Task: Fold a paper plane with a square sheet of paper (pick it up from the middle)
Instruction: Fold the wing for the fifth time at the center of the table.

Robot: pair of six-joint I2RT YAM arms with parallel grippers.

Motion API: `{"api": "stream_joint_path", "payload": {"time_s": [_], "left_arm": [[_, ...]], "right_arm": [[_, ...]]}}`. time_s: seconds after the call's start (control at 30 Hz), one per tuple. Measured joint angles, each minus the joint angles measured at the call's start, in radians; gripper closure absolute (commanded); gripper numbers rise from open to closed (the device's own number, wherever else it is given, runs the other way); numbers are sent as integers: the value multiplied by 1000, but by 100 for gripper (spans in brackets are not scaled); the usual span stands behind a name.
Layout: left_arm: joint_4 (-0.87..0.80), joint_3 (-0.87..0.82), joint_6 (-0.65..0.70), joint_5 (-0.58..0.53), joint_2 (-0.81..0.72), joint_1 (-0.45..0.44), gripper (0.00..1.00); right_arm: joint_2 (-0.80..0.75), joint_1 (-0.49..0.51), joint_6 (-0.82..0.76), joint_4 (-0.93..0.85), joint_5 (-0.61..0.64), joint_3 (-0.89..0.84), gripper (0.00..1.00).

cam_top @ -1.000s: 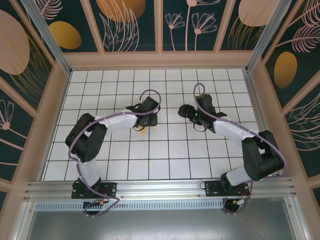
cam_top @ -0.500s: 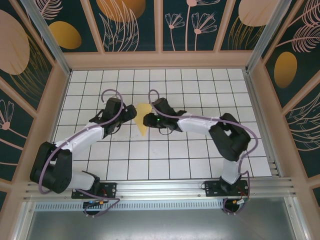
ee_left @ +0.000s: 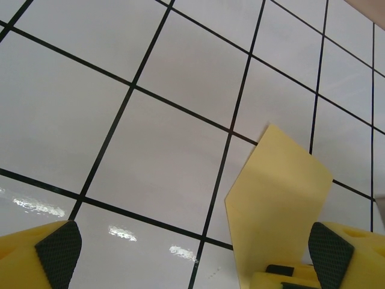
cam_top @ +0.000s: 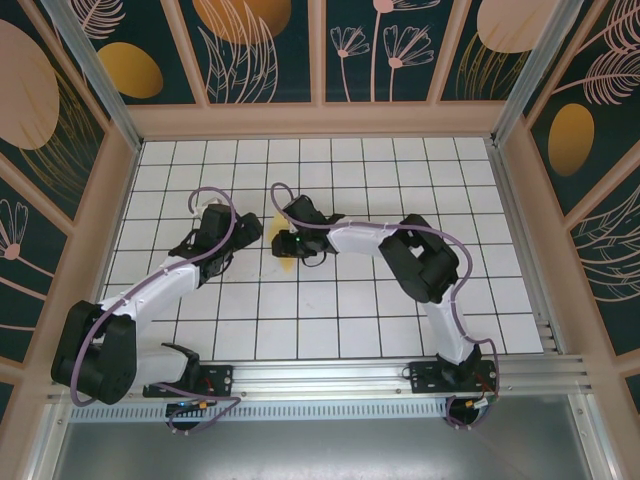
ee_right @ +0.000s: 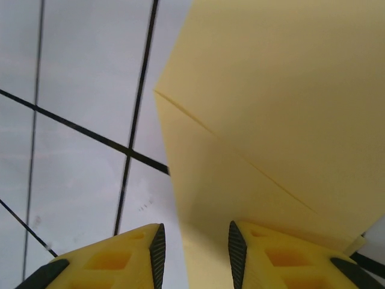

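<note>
The square sheet of paper point(ee_right: 283, 102) is pale yellow and folded, with a diagonal crease and angled edges. It lies on the white grid table just left of centre point(cam_top: 286, 264), mostly covered by my right gripper point(cam_top: 284, 240). In the right wrist view that gripper point(ee_right: 197, 253) stands over the sheet's near edge. A clear gap shows between its pads, and the paper's left edge runs through that gap. My left gripper point(ee_left: 194, 253) is wide open just left of the sheet point(ee_left: 280, 198), holding nothing. One flap there looks raised. No finished paper plane is in view.
The white tiled table point(cam_top: 330, 310) is walled by wooden frames at the back and both sides point(cam_top: 320, 120). A metal rail point(cam_top: 320, 375) with the arm bases runs along the near edge. The right arm's elbow point(cam_top: 425, 260) reaches across the middle.
My left gripper opened wide and drew back to the left. My right gripper narrowed its jaws and moved left over the sheet, which now shows more from above.
</note>
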Motion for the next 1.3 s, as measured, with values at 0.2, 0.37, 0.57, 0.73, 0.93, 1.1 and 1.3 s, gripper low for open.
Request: {"api": "stream_joint_path", "payload": {"time_s": [0.2, 0.37, 0.57, 0.73, 0.93, 1.1, 1.3], "left_arm": [[31, -16, 16, 24, 0, 3, 2], [64, -33, 17, 66, 1, 3, 1], [139, -51, 11, 172, 6, 3, 2], [235, -107, -35, 282, 29, 3, 1], [318, -152, -108, 387, 61, 3, 4], [375, -169, -156, 448, 77, 3, 6], [410, -175, -193, 506, 108, 1, 8]], "right_arm": [[-57, -38, -298, -93, -60, -62, 64], [-152, -85, -477, -218, -62, -146, 67], [-316, -97, -377, -177, -35, -254, 61], [-440, -96, -64, -4, 45, -357, 63], [-416, -91, 161, 73, 83, -423, 65], [-359, -88, 216, 113, 90, -423, 67], [-293, -97, 232, 135, 89, -422, 68]]}}
